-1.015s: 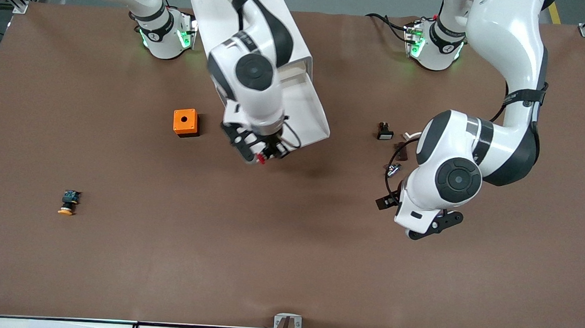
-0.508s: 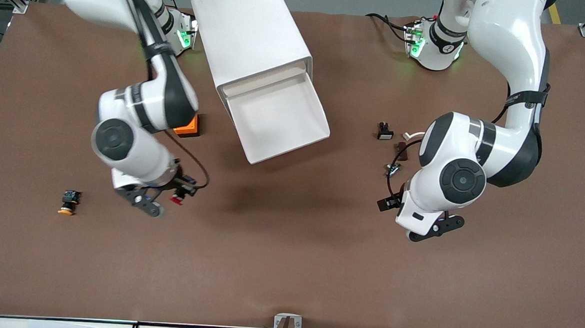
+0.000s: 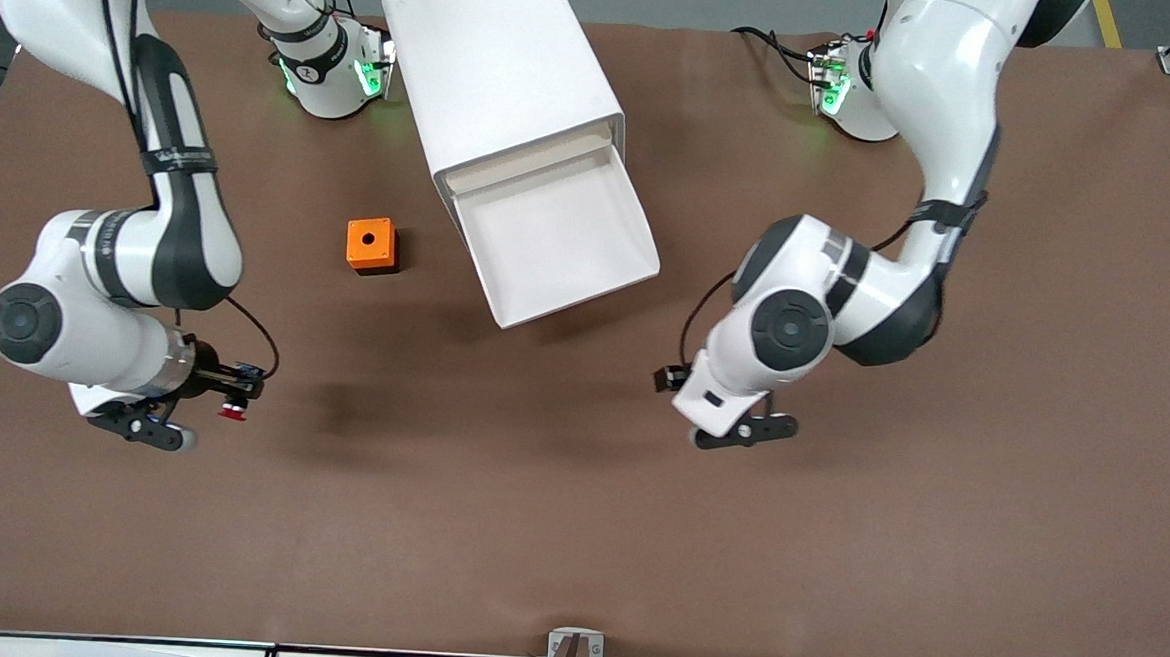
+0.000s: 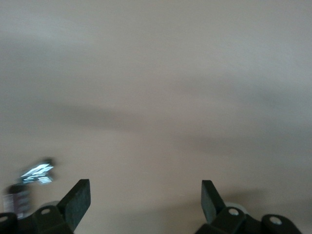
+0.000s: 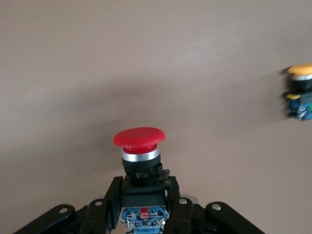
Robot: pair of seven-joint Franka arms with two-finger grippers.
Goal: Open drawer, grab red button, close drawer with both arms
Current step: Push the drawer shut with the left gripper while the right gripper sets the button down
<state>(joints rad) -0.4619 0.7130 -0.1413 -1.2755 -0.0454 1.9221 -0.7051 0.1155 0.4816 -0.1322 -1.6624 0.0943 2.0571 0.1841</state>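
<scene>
Brown table, bearing: white cabinet between the arm bases, its drawer pulled open toward the front camera; small orange box beside the drawer, toward the right arm's end; orange-capped button lying on the tabletop.

So your cabinet sits between the two arm bases, with the drawer pulled out of it toward the front camera. The little box is on the table just beside the drawer, toward the right arm's end. A second button lies on the table near the right gripper.
</scene>
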